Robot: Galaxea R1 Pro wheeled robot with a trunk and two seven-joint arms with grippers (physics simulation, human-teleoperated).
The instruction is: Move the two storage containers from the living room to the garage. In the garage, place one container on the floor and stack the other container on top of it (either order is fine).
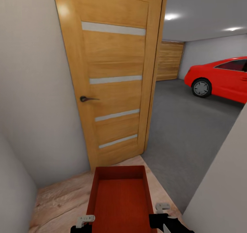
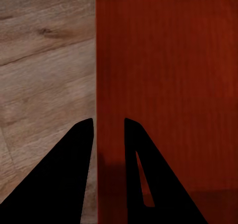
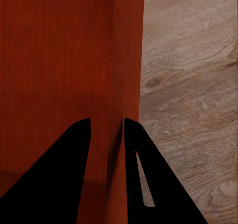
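Observation:
An orange-red open-top storage container [image 1: 120, 198] hangs low in front of me, lengthwise, above light wood planks [image 1: 61, 198]. My left gripper [image 1: 85, 221] is shut on its left wall near the close end, one finger inside [image 2: 148, 184] and one outside. My right gripper [image 1: 161, 209] is shut on the right wall in the same way. The wrist views show the ribbed bottom [image 2: 168, 75] [image 3: 54, 60] beside the planks. Ahead on the right, through the doorway, lies the garage with its dark grey floor [image 1: 192, 123]. The living room is out of view.
A wooden door [image 1: 113, 75] with a dark handle [image 1: 85, 99] stands open against the left side of the doorway. A red car [image 1: 223, 78] is parked at the garage's right, a wooden garage door [image 1: 169, 61] behind. A pale wall [image 1: 223, 191] closes in at right.

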